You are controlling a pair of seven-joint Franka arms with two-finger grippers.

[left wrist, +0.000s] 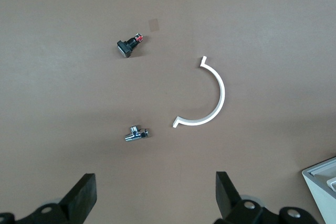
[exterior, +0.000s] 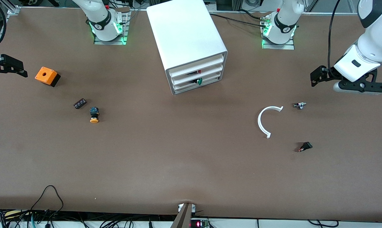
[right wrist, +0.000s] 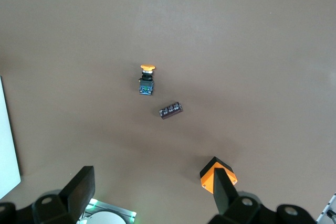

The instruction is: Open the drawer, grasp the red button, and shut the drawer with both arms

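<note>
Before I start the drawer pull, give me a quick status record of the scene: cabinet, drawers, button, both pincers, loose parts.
cabinet: white, mid-table near the arm bases
drawers: all pushed in; red cap shows in one, green knob on the one below
left pincer: open, empty, over the left arm's end of the table, waiting
right pincer: open, empty, over the right arm's end
loose near left arm: white curved strip, small metal fitting, small black part
loose near right arm: orange box, orange-capped button, small dark block
</note>
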